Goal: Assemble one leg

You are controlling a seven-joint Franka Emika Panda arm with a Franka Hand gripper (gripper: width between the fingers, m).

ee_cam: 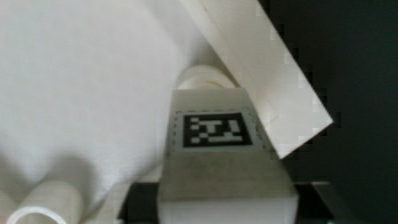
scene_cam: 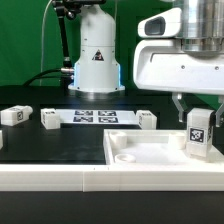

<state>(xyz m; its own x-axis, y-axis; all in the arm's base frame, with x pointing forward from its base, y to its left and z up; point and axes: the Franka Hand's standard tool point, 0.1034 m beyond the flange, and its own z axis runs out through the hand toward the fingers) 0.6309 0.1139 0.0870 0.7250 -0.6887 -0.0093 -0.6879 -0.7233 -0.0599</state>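
A small white leg (scene_cam: 199,134) with a black-and-white tag stands upright at the right corner of the white tray-like tabletop (scene_cam: 135,158). My gripper (scene_cam: 199,108) is shut on the leg from above. In the wrist view the leg (ee_cam: 221,140) fills the middle, held between the dark fingers (ee_cam: 150,200), with its rounded end pointing at the tabletop's white surface (ee_cam: 89,90) near its raised rim (ee_cam: 267,60). Whether the leg's end sits in a corner socket is hidden.
Three more white legs lie on the black table: one at the exterior view's far left (scene_cam: 13,116), one beside it (scene_cam: 50,119), one right of the marker board (scene_cam: 147,119). The marker board (scene_cam: 95,116) lies behind the tabletop. The robot base (scene_cam: 96,60) stands at the back.
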